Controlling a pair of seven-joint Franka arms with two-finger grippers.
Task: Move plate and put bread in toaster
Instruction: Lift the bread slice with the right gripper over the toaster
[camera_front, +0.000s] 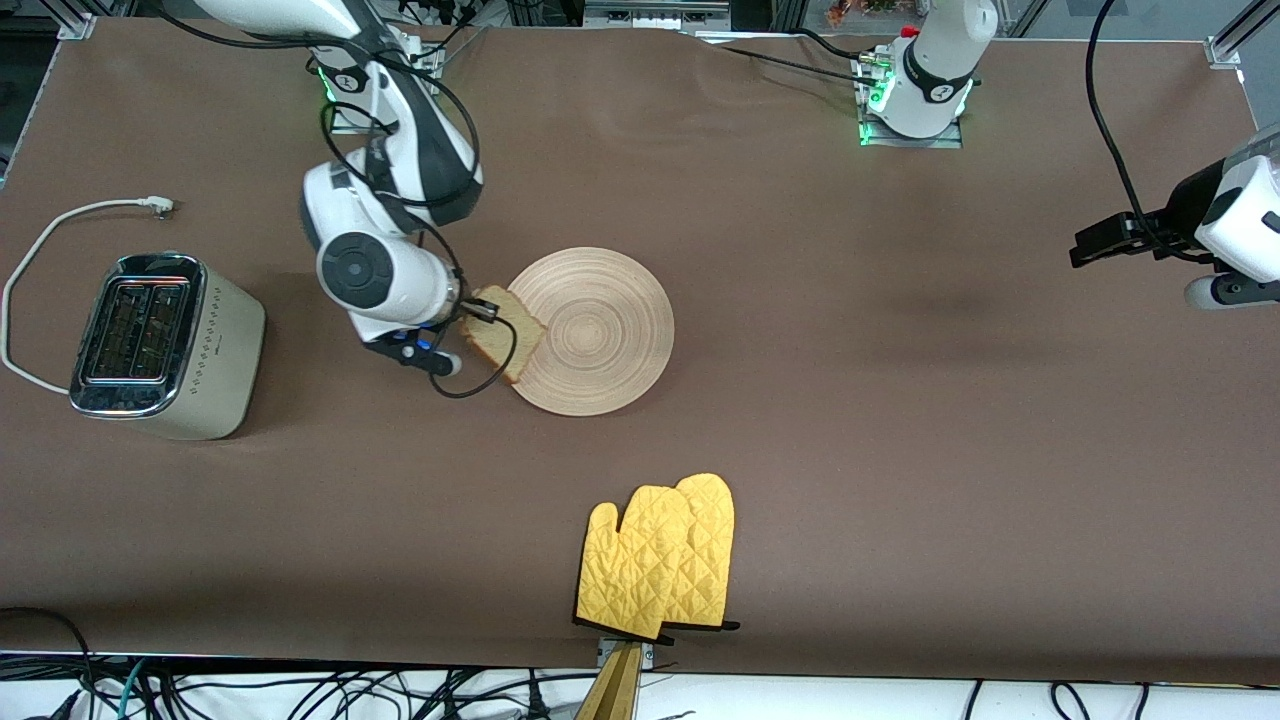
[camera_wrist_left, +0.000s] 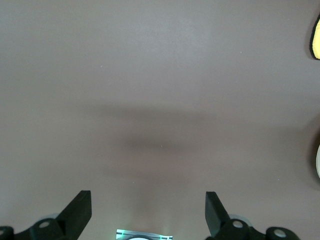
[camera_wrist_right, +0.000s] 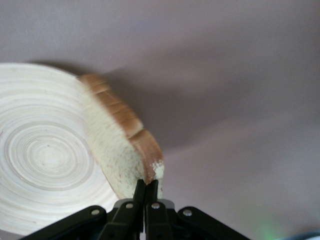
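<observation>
Right now the right end effector pinches the bread by its crust, lifted over the plate's rim mid-surface. Next comes carrying it to the toaster near the right arm's edge. Meanwhile the left end effector waits, fingers spread, empty.

The table holds one round light-beige wooden plate, one square slice of white bread, one cream-white two-slot chrome-topped toaster, and two yellow quilted oven mitts.
</observation>
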